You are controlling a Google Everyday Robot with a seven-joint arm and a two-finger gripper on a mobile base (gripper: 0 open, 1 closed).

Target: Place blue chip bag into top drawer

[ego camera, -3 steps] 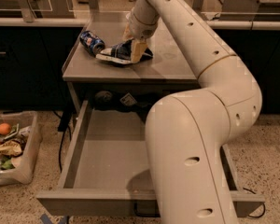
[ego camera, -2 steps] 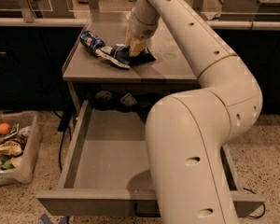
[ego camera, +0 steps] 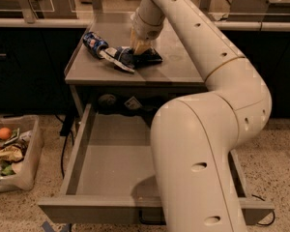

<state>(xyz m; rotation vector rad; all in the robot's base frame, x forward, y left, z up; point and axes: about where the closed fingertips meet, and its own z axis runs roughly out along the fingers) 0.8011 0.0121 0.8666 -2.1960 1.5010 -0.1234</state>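
The blue chip bag [ego camera: 122, 58] lies crumpled on the top of the grey cabinet [ego camera: 183, 66], left of its middle. My gripper [ego camera: 138, 47] comes down from above and sits on the bag's right part, touching it. A blue can [ego camera: 94, 41] lies just left of the bag. The top drawer [ego camera: 108, 166] is pulled wide open below the cabinet top, and its flat bottom is bare. My large white arm [ego camera: 198, 149] covers the drawer's right half.
A clear plastic bin [ego camera: 12, 153] with food scraps stands on the floor at the left. Small items [ego camera: 131, 103] show in the dark gap behind the drawer. A dark counter [ego camera: 29, 22] runs along the back. Cables [ego camera: 65, 144] hang left of the drawer.
The gripper has closed on the bag. The bag has shifted slightly on the cabinet top. The drawer has not moved.
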